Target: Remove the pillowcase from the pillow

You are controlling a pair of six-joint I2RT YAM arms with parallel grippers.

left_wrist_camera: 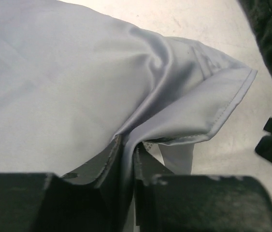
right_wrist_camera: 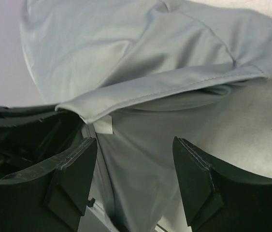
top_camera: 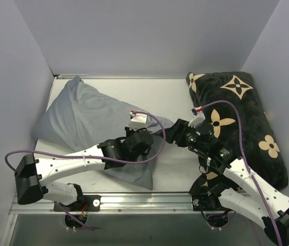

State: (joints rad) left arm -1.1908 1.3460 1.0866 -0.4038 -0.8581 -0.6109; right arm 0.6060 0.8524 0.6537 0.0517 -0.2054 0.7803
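Note:
The grey-blue pillowcase [top_camera: 82,120] lies puffed up at the left of the table, one corner pointing to the back. The white pillow is hidden inside it. My left gripper [top_camera: 143,141] is shut on a fold of the pillowcase [left_wrist_camera: 78,87] next to its hemmed open edge [left_wrist_camera: 222,104]. My right gripper [top_camera: 171,132] is open just right of that edge, its fingers [right_wrist_camera: 73,169] either side of the cloth [right_wrist_camera: 140,159] below the hem [right_wrist_camera: 174,87]. A small white tag [right_wrist_camera: 103,123] hangs under the hem.
A black cushion with tan flower motifs [top_camera: 242,118] leans along the right wall, close behind my right arm. White walls enclose the table on the left, back and right. A metal rail [top_camera: 134,201] runs along the near edge.

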